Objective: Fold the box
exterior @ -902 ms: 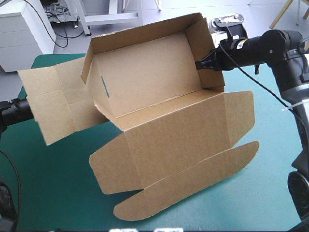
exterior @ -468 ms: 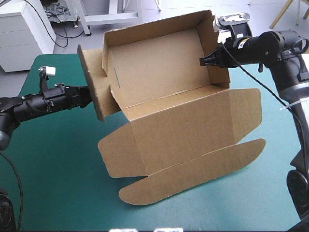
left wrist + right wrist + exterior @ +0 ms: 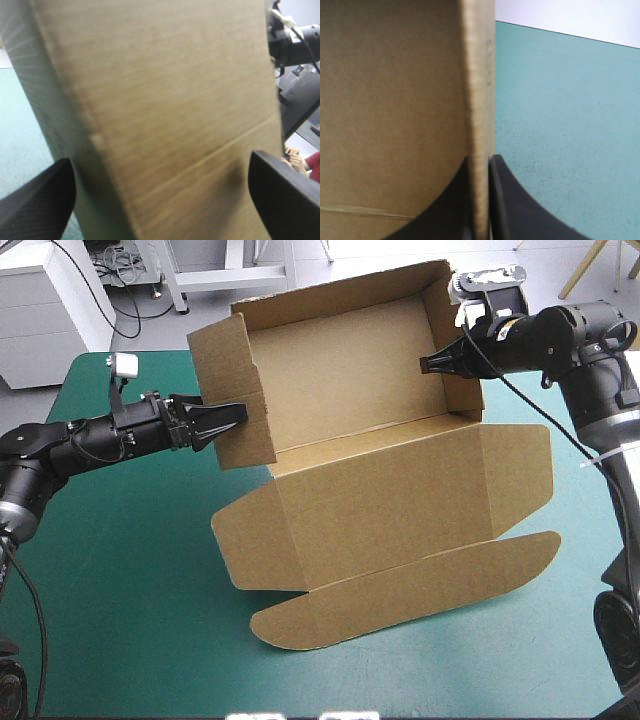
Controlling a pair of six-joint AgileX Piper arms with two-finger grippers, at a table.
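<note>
The brown box [image 3: 350, 370] stands tilted on the teal-green cover, its tray open toward the camera with walls raised. Its lid [image 3: 400, 510] and curved front flap [image 3: 400, 590] lie flat in front. My left gripper [image 3: 235, 418] is open, with its fingertips at the outside of the box's left wall [image 3: 235, 390]. That wall [image 3: 165, 100] fills the left wrist view just ahead of the left gripper [image 3: 159, 160]. My right gripper [image 3: 432, 364] is shut on the box's right wall [image 3: 455, 350]. The wall's edge [image 3: 479, 100] runs between the fingers of the right gripper [image 3: 481, 172].
The teal-green cover [image 3: 120, 570] surrounds the box, widest at the front left. The table's far edge [image 3: 130, 356] runs just behind the left arm. The right arm [image 3: 295, 40] shows beyond the box in the left wrist view.
The box's left panel, spread out sideways earlier, now stands folded in as the left wall. My left gripper has moved right against it. The box has shifted slightly right.
</note>
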